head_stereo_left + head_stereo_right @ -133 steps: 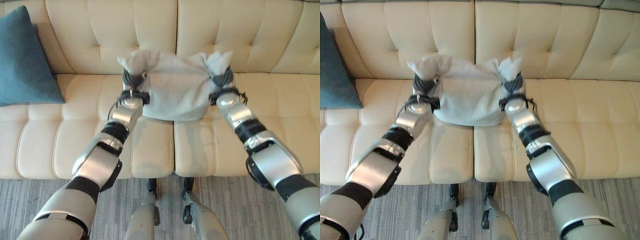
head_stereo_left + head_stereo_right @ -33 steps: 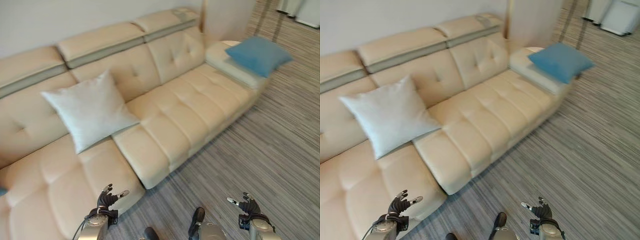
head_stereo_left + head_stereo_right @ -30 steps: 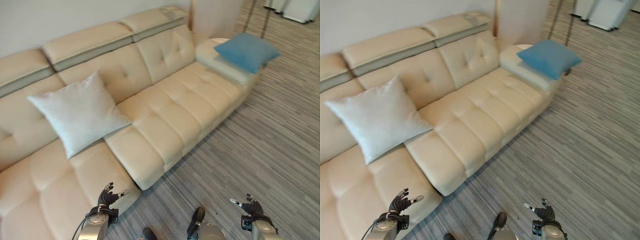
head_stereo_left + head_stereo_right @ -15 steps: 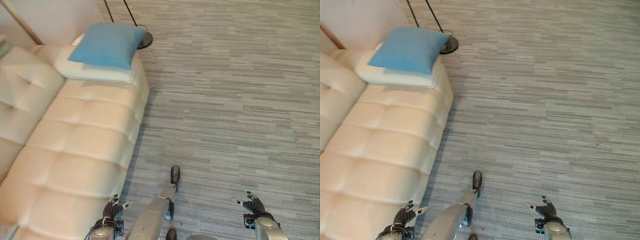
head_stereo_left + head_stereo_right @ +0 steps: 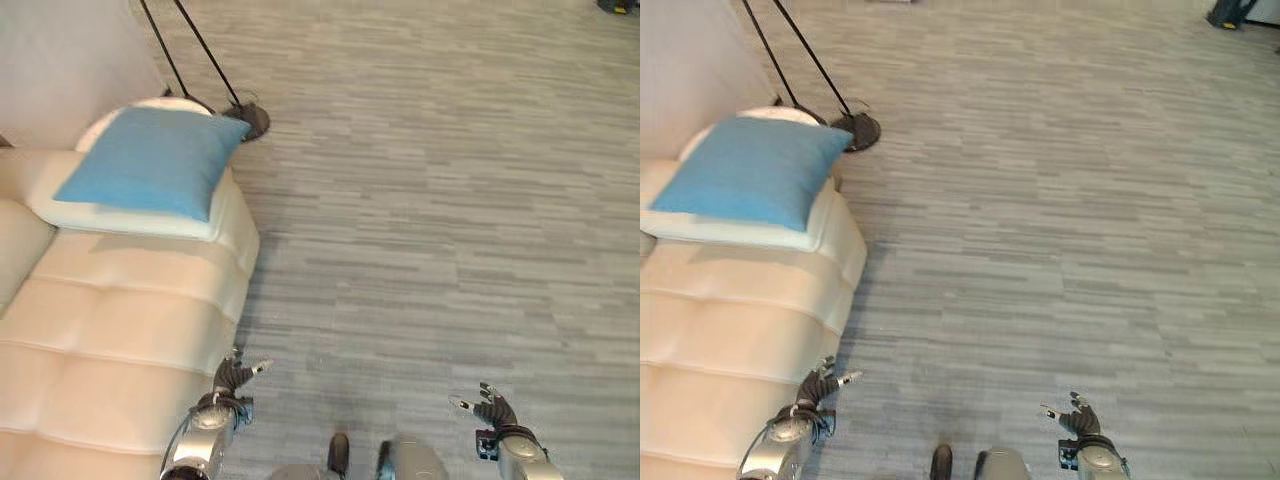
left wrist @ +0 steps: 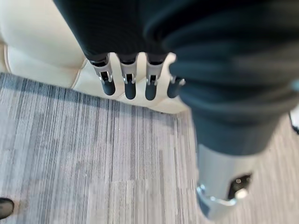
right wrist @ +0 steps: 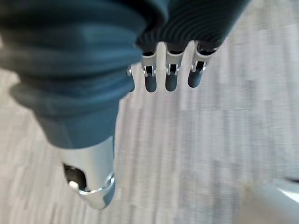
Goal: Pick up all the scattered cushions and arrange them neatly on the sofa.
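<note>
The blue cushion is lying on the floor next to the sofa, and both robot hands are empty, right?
Not quite. The blue cushion is lying on the end of the sofa, not on the floor; the left eye view shows it. Both robot hands, left and right, are indeed empty.

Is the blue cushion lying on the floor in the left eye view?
No, the blue cushion lies on the cream end section of the sofa, above the grey floor.
</note>
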